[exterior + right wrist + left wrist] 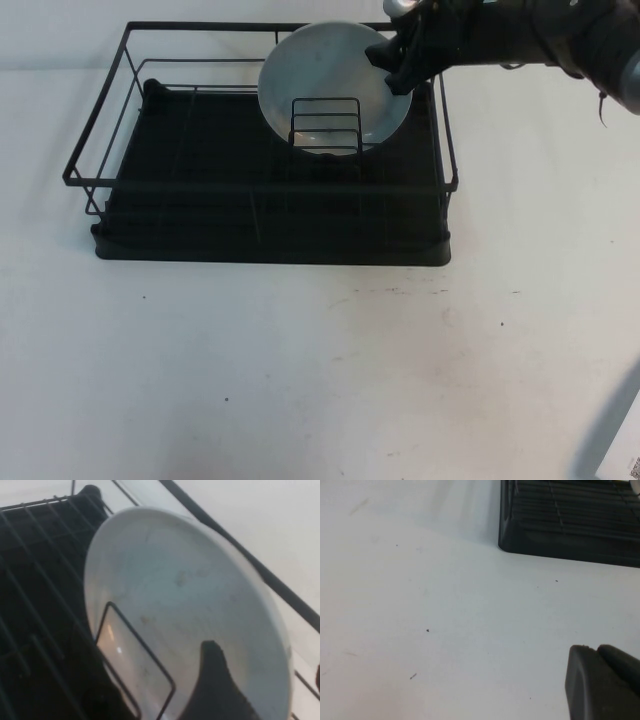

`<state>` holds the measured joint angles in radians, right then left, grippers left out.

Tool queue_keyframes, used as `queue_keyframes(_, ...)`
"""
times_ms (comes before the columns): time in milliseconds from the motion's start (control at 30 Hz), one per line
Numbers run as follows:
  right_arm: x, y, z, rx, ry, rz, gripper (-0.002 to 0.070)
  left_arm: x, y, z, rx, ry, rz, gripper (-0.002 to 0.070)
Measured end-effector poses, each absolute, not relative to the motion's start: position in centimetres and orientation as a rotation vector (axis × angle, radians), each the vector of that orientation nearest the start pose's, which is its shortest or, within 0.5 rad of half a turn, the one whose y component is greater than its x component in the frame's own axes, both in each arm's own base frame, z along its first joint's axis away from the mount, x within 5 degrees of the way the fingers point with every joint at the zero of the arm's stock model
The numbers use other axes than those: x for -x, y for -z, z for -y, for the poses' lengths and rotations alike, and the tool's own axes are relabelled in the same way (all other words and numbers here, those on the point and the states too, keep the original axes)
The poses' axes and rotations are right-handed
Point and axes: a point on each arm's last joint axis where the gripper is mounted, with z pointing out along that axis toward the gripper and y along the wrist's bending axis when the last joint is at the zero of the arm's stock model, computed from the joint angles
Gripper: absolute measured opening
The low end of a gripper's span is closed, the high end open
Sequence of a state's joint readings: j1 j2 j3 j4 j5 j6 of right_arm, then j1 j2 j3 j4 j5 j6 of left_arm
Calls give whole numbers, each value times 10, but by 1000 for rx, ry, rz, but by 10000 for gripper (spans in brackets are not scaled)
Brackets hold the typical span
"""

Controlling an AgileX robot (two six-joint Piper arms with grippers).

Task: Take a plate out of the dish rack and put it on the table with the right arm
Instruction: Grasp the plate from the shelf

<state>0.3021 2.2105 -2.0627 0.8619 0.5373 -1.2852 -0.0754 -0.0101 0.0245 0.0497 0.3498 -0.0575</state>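
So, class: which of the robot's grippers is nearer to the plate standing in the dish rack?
The right gripper, open at the plate's upper right rim. The left gripper hovers over bare table, outside the dish rack's corner.

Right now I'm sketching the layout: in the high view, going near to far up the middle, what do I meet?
Bare table → dish rack front edge → wire divider → plate, right gripper at its rim.

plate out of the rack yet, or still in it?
Still in. The plate stands on edge behind the wire divider in the dish rack; the open right gripper straddles its rim.
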Motion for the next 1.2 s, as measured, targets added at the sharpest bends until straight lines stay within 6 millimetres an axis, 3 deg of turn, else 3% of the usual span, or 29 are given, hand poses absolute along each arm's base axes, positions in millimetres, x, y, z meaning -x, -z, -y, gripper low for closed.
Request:
queue_keyframes(433, -507, -267, -192, 940, -276, -1750, 378, -53, -174, 2, -48, 44, -1847, -4)
queue_keyframes(1067, -512, -259, -192, 899, -265, -1744, 373, -53, -174, 2, -48, 44, -1847, -4)
queue_keyframes(1200, -513, -259, -192, 896, -264, -1739, 342, -53, -174, 2, -48, 44, -1847, -4)
